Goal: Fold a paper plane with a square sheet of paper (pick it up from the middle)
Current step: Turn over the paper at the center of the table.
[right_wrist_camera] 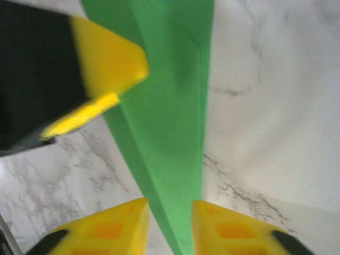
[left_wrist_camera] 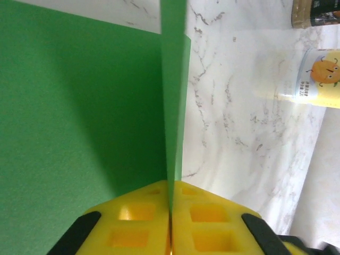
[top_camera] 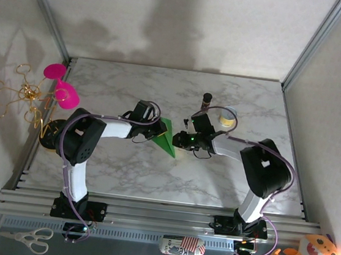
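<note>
The folded green sheet of paper is sitting near the middle of the marble surface, between the two arms, narrowing to a point toward the near edge. The left end effector is reaching in from the left and pinching it. In the left wrist view, its yellow pads are pressing together on a thin upright fold of the sheet of paper, with the rest of the green spreading out to the left.

The right end effector is coming in from the opposite side. In its wrist view the right end effector is standing apart, its two yellow fingers flanking the narrow creased sheet of paper — a sliver of marble is showing between the paper and one finger, so it is not clamping. The left arm's yellow fingers are appearing at the upper left of that view, against the paper's edge.

Behind the paper, a small pale container with an orange cartoon face is standing upright, and a dark jar is standing just beyond it — both well apart from the paper.
</note>
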Robot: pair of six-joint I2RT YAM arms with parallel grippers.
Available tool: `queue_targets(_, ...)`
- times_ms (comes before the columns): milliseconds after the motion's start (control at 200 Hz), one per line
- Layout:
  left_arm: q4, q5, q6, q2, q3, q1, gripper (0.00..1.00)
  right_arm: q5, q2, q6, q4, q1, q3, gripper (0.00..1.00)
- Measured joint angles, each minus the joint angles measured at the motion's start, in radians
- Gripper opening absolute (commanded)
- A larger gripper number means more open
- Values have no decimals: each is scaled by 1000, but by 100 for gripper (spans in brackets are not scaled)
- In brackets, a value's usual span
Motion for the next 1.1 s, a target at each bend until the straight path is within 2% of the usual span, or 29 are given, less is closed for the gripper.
queue_targets(125, -82, -44, 61, -2, 36, 6, 5, 69, -105, 13, 45, -23, -33, 45)
queue_targets(235, -229, -123, 146, -18, 104, 7, 6, 144, -184, 29, 68, -55, -60, 52)
queue_targets(355, -428, -265, 247, -48, 216, -2, 5, 206, -259, 33, 90, -111, -98, 59)
queue_targets(476, -611, -457, 340, -58, 352, -27, 5, 265, -299, 33, 93, -150, -108, 65)
queue_targets(621, -810, -711, 405, -41, 505, -79, 4, 314, -326, 31, 95, -158, -109, 66)
queue_targets(761, -959, -935, 429, 43, 632, -127, 4, 353, -341, 31, 95, -161, -118, 66)
queue_targets(931, -1072, -1090, 439, 190, 708, -169, 4, 383, -359, 36, 82, -176, -144, 65)
queue_targets(1101, -1143, -1185, 438, 348, 772, -200, 5, 403, -364, 54, 66, -197, -151, 65)
